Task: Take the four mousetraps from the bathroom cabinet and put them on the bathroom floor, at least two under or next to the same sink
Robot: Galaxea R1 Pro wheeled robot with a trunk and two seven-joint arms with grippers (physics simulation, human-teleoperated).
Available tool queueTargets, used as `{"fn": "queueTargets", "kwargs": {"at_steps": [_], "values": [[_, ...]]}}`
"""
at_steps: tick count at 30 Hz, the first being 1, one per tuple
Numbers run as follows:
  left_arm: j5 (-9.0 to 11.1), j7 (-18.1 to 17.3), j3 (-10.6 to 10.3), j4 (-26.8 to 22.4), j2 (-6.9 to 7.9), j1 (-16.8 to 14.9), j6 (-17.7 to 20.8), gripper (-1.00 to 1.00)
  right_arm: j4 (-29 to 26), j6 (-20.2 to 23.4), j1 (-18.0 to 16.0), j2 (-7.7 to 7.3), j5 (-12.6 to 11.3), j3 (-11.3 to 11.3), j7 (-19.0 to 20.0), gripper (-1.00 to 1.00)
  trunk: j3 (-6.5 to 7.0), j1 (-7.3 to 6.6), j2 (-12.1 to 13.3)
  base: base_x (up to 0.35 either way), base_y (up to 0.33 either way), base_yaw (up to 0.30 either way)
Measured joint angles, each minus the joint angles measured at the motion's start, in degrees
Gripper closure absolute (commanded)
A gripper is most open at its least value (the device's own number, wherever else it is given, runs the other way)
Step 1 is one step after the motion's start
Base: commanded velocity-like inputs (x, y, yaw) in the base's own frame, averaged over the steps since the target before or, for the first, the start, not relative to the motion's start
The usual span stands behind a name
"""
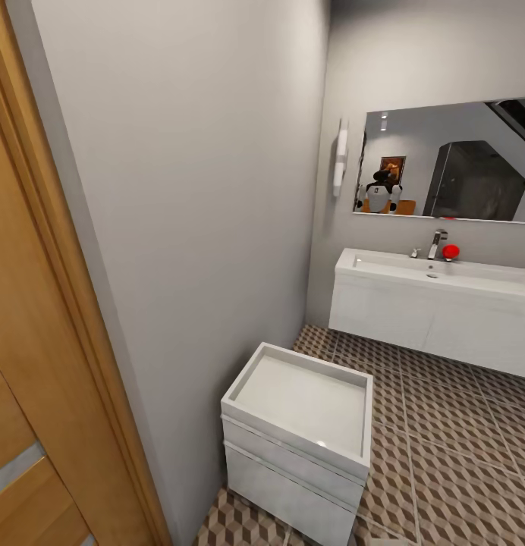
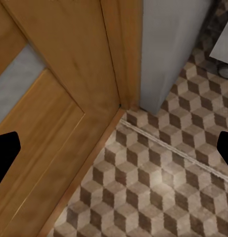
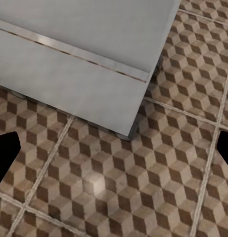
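The mousetraps are out of view. The white wall-hung bathroom sink (image 1: pixel 384 269) with its chrome tap (image 1: pixel 437 243) hangs at the far right over the cube-patterned bathroom floor (image 1: pixel 460 455). My left gripper (image 2: pixel 114 153) is open above the floor tiles (image 2: pixel 143 197) beside a wooden door, with nothing between its fingers. Over the same tiling (image 3: pixel 118 187), my right gripper (image 3: pixel 114 150) is also open and empty, close to a corner of a small white unit.
A small square white unit (image 1: pixel 300 425) with a recessed top stands against the grey wall (image 1: pixel 194 189). An orange-brown wooden door (image 1: pixel 27 379) fills the left edge. A mirror (image 1: pixel 452 163) hangs above the sink, and a red object (image 1: pixel 450 251) sits by the tap.
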Motion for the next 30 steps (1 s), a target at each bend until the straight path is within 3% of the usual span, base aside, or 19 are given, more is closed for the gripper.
{"fn": "queueTargets", "kwargs": {"at_steps": [30], "values": [[0.0, -0.1, -0.2, 1.0, -1.52, 0.0, -0.3, -1.0, 0.6, -0.7, 0.0, -0.09, 0.1, -0.1, 0.0, -1.0, 0.0, 0.0, 0.0, 0.0, 0.0, 0.0]]}}
